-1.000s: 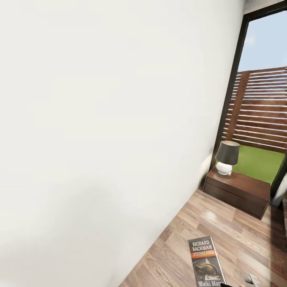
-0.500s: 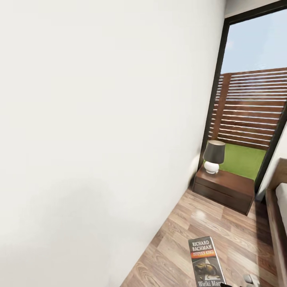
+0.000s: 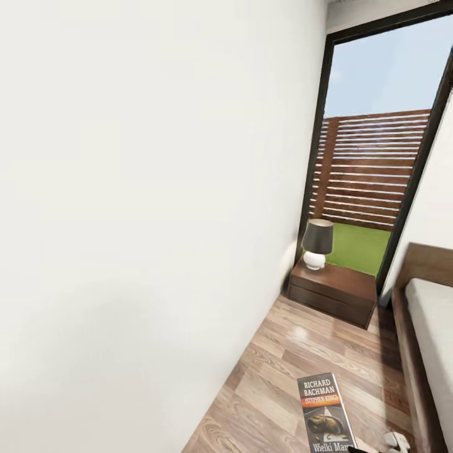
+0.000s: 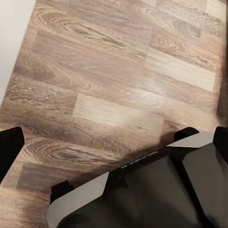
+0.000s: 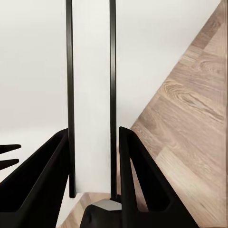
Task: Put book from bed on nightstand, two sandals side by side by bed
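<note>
Paperback book point(image 3: 325, 412) with white "RICHARD BACHMAN" lettering and an orange band is standing out at the bottom of the head view, above the wood-plank floor point(image 3: 296, 358), seen edge-on in the right wrist view point(image 5: 91, 95) where the right pincer point(image 5: 93, 161) is clamping it between two dark fingers point(image 5: 137, 166). Nightstand point(image 3: 332, 290) is sitting ahead against the white wall point(image 3: 138, 207) below the dark-framed window point(image 3: 377, 157), carrying a white lamp with a dark shade point(image 3: 316, 244). Bed point(image 3: 428, 333) is showing at the right edge — brown frame, white mattress. Left pincer point(image 4: 111, 137) is hanging over bare floor, its fingers point(image 4: 9, 145) spread apart, gripping nothing.
</note>
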`<state>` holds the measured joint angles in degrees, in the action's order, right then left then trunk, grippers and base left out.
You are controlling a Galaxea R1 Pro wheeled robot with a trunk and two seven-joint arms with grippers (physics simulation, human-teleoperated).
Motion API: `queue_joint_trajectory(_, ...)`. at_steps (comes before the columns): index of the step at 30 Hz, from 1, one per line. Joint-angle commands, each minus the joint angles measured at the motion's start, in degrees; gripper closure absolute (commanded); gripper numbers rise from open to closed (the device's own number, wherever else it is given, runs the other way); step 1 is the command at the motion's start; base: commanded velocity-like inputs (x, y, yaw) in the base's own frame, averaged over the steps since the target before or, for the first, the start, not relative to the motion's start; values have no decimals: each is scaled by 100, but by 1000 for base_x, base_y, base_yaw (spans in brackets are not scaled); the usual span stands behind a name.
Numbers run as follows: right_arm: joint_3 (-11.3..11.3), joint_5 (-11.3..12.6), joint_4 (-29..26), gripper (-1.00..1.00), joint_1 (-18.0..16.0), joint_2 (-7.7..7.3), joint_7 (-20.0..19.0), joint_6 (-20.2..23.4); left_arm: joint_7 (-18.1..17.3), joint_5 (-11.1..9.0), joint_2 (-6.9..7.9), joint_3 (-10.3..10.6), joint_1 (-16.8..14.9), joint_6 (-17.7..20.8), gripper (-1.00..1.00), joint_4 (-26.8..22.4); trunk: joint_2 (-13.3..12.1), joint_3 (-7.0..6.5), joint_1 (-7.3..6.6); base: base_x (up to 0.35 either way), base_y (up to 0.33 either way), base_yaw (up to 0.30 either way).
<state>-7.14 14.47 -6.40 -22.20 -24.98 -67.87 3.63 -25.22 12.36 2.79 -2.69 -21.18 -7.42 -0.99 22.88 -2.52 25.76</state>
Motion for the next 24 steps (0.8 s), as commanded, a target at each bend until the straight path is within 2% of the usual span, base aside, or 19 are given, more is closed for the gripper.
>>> queue_joint_trajectory(1, -59, -23, 4, 100, -4, 2, -25, 42, -9, 54, 2, -30, 0, -31, -100, 2, 4, 2, 2, 0, 0, -282)
queue_joint_trajectory(6, -59, -13, 0, 100, -4, 2, -25, 42, -9, 56, 2, -30, 0, -31, -100, 2, 4, 2, 2, 28, 0, -283)
queue_joint_trajectory(14, -59, 0, 2, 100, -4, 2, -25, 42, -9, 47, 2, -30, 0, -31, -100, 2, 4, 2, 2, 218, 0, -283)
queue_joint_trajectory(24, -59, 3, 4, 100, -4, 2, -25, 42, -9, 47, 2, -30, 0, -31, -100, 2, 4, 2, 2, 18, 0, -283)
